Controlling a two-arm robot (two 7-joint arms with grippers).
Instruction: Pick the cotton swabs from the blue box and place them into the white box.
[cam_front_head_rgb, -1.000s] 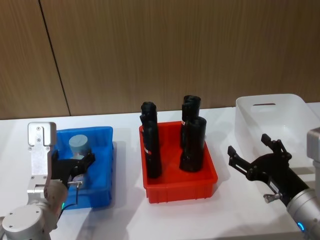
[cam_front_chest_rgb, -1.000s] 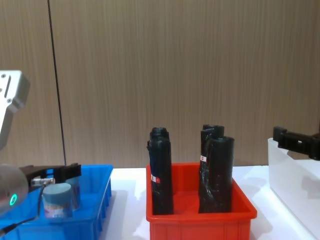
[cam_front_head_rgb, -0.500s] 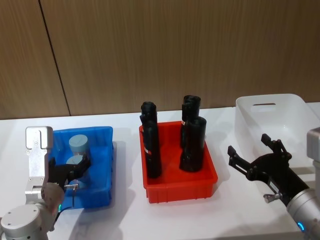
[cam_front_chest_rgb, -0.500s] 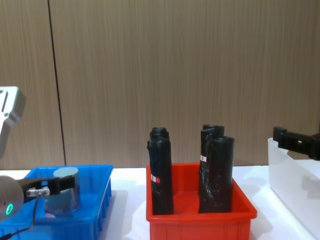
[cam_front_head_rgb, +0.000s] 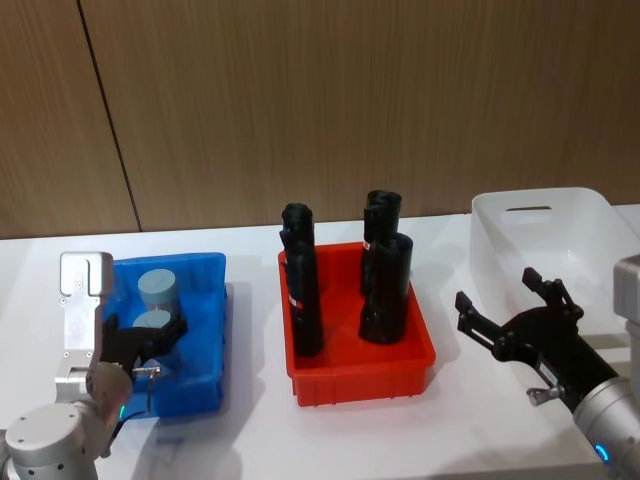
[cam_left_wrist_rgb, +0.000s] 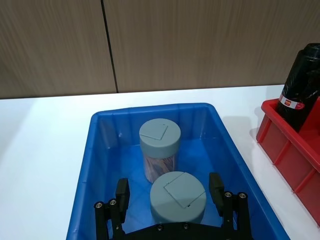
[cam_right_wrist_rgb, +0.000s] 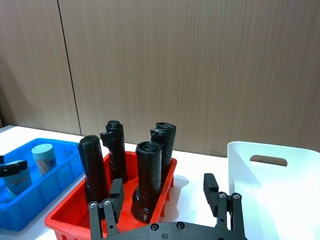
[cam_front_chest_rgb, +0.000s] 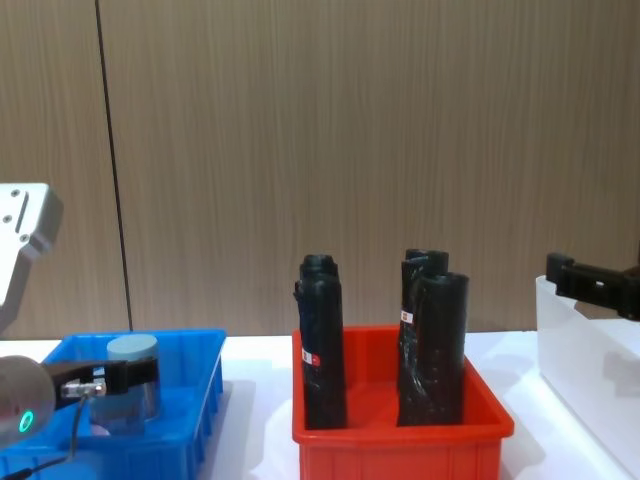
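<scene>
The white table (cam_front_head_rgb: 470, 420) fills the lower half of my head view, in front of a brown wood-panel wall (cam_front_head_rgb: 350, 100). At the right of that view stands the white box (cam_front_head_rgb: 500, 250), translucent, with an oval handle cut-out facing the wall. In the middle sits the red bin (cam_front_head_rgb: 360, 385), and at the lower left the blue box (cam_front_head_rgb: 207, 330), the two well apart from the white box. My right gripper (cam_front_head_rgb: 496, 288) hangs at the lower right, just in front of the white box, its fingers spread wide and holding nothing. My left gripper (cam_left_wrist_rgb: 169, 192) is down inside the blue box, released, one finger (cam_left_wrist_rgb: 122, 192) on each side of a jar with a gap showing on both sides. Four black rolls (cam_front_head_rgb: 385, 290) stand upright in the red bin. The cotton swabs (cam_front_head_rgb: 158, 289) are two small clear jars with grey-blue lids, both upright in the blue box: the far jar (cam_left_wrist_rgb: 160, 152) toward the wall, the near jar (cam_left_wrist_rgb: 177, 197) just beside it, between my left fingers.
</scene>
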